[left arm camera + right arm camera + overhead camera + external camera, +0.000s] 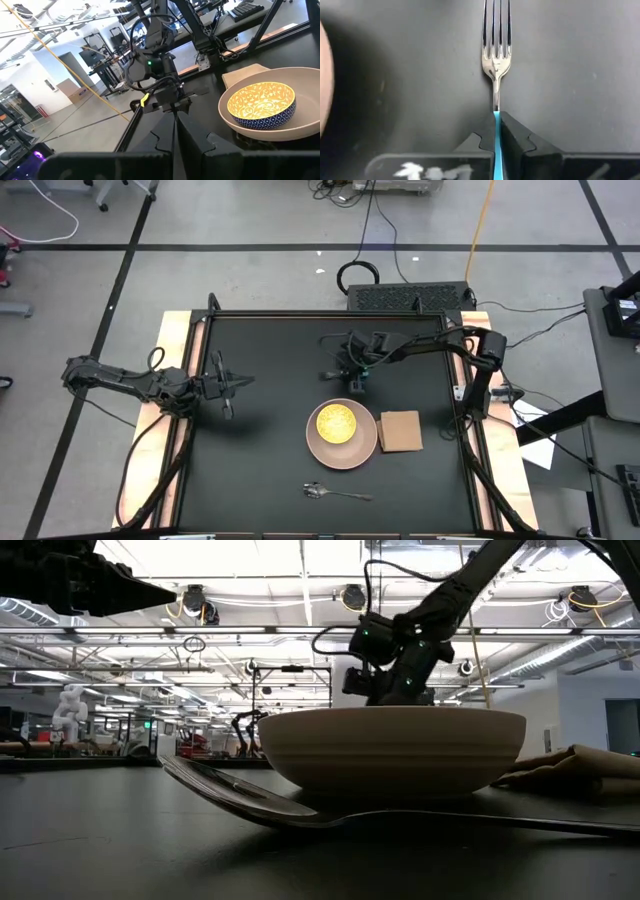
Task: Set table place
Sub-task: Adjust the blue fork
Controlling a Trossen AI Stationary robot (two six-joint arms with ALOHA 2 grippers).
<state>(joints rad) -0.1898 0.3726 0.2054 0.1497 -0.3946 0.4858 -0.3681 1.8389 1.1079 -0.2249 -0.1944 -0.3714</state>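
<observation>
Right end effector (496, 131) pinches the fork (495, 45) handle — tines jutting out ahead.

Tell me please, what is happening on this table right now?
The robot is setting a place. The right gripper is shut on the blue handle of the fork, just behind the pink plate. A yellow dish sits on that plate, a napkin lies beside it, and a spoon lies in front. The left gripper waits, shut and empty, at the table's left side.
</observation>
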